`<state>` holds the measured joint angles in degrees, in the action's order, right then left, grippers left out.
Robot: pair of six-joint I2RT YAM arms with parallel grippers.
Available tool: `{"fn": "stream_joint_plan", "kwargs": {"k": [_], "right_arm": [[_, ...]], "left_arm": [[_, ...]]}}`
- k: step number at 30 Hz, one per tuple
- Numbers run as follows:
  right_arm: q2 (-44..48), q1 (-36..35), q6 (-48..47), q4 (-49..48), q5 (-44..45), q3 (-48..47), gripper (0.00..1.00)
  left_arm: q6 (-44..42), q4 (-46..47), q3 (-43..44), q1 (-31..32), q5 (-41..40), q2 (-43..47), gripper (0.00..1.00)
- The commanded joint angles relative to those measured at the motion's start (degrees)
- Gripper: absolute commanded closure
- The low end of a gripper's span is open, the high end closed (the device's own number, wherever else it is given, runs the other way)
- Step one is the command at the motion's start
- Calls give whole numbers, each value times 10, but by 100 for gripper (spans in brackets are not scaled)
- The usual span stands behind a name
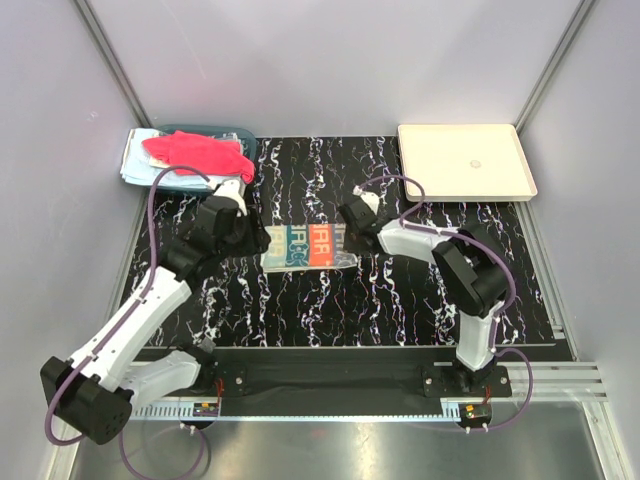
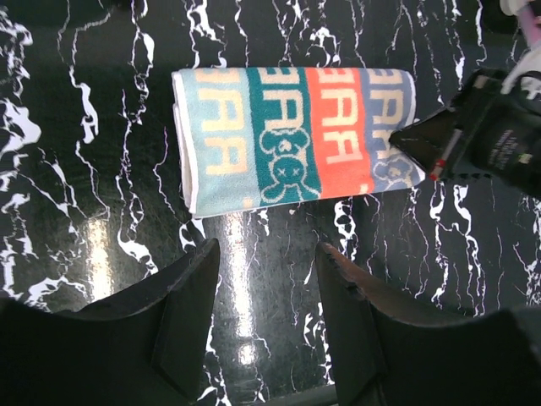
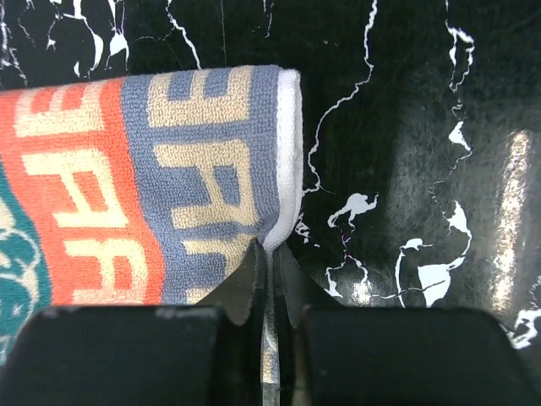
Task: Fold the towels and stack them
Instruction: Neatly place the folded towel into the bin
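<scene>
From above, the folded patterned towel [image 1: 308, 246] is lying mid-table, other towels [image 1: 195, 152] heaped far left. At the left wrist, the left gripper [image 2: 266, 254] is hovering beside it, jaws half open. At the right wrist, the right gripper [image 3: 270, 254] is pinching its hem; soft, light cloth, probably drooping unless gripped at edges.

A folded towel [image 1: 308, 246] lies central on the table [image 1: 400, 300], other towels [image 1: 195, 152] on a basket [image 1: 215, 128] back-left, a tray [image 1: 440, 165] back-right.
</scene>
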<state>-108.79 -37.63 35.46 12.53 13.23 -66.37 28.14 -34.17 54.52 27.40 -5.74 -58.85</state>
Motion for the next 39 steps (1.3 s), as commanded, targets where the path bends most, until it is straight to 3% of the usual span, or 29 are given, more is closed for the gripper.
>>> {"fn": "stream_joint_plan", "kwargs": {"k": [1, 11, 16, 25, 32, 39], "right_arm": [[-35, -18, -41, 101, 93, -38, 100], [-33, -19, -161, 196, 241, -179, 100], [-91, 2, -261, 196, 303, -277, 100], [-209, 149, -426, 164, 269, -478, 100], [-277, 240, -487, 174, 232, -621, 100], [-309, 298, -528, 139, 201, -654, 100]], "left_arm": [[-30, -19, 48, 1, 7, 20, 46], [-60, -42, 70, 1, -17, 45, 46], [-69, -43, 65, 0, -28, 50, 46], [-77, -31, 45, 0, -29, 38, 46], [-80, -12, 35, 0, -6, 14, 48], [-78, 2, 22, -7, 3, 12, 48]]}}
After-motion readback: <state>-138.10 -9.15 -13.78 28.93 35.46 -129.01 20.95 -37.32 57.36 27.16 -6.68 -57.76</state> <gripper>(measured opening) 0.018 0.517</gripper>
